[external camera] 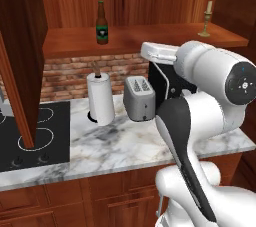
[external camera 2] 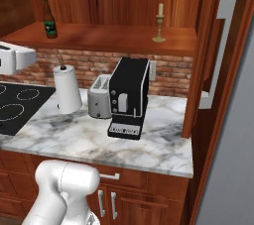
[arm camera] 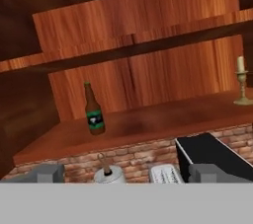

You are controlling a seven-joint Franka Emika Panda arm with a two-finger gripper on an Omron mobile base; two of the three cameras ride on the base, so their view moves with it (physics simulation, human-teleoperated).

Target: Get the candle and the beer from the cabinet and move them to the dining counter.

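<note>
The cabinet (external camera: 125,38) stands open, showing its wooden shelf. The beer (external camera: 102,23), a dark bottle with a green label, stands upright at the shelf's left. At the shelf's right stands the candle (external camera: 205,21), cream in a brass stick. The hand view shows the beer (arm camera: 94,117) left of centre and the candle (arm camera: 241,87) at the right edge. My gripper (arm camera: 127,173) is open and empty, its fingertips (arm camera: 47,173) wide apart, below and well short of the shelf (arm camera: 148,119). The dining counter is out of view.
Under the shelf, a marble counter (external camera: 120,146) carries a paper towel roll (external camera: 100,98), a toaster (external camera: 139,98), a black coffee machine (external camera 2: 129,95) and a black stove (external camera: 30,136). An open cabinet door (external camera: 20,46) hangs at the left, another (external camera 2: 221,55) with a silver handle at the right.
</note>
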